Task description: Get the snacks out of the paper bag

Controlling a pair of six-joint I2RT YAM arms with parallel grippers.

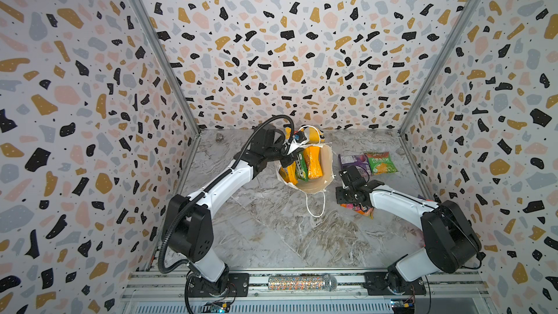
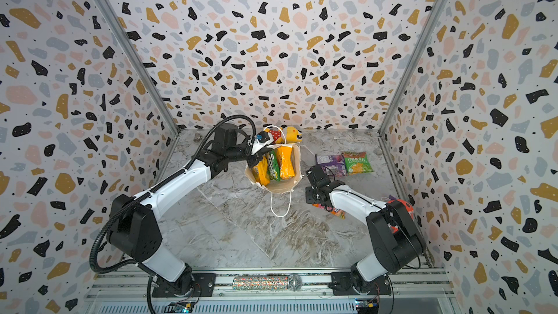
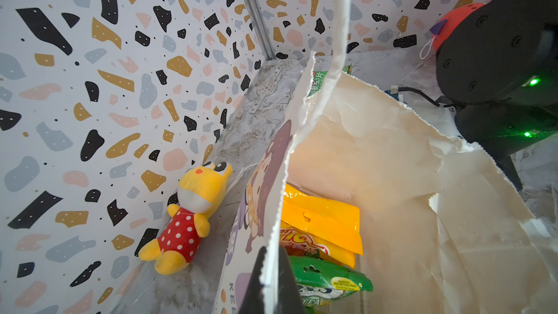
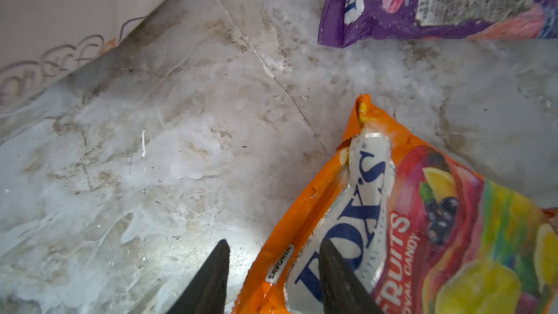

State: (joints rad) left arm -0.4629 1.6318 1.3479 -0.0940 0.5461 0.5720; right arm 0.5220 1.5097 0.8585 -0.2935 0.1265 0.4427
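Left claw (image 3: 272,252): pressed together on the rim of the bag (image 3: 377,161), the serrated paper edge being pinched between its two black fingers (image 3: 253,288) (in both top views it is found at the rim's far-left corner).

Right claw (image 4: 274,244): spread, nothing gripped. It is held low over the table (image 4: 151,161), with one finger above bare marble and one above a corner of the fruit packet (image 4: 422,222).

Bag, white paper: placed mid-table in both top views (image 1: 320,184) (image 2: 287,187), mouth gaping toward the camera. The rim is seen torn in places in the left wrist view. One cord handle (image 1: 315,209) is laid out on the table toward the front.

Contents of bag: two orange packets (image 2: 285,161) (image 2: 261,172) and one green FOX'S packet (image 2: 273,167) between them, all stood on edge.

Outside the bag, on the table to its right:
- purple packet (image 1: 353,161), lying flat;
- green packet (image 1: 380,163), flat and touching the purple one on the side away from the bag;
- fruit packet (image 1: 359,209), nearer the front (largely hidden beneath the right arm in both top views).

Plush toy (image 3: 187,222): yellow, in a red dotted dress, laid against the back wall just behind the bag.
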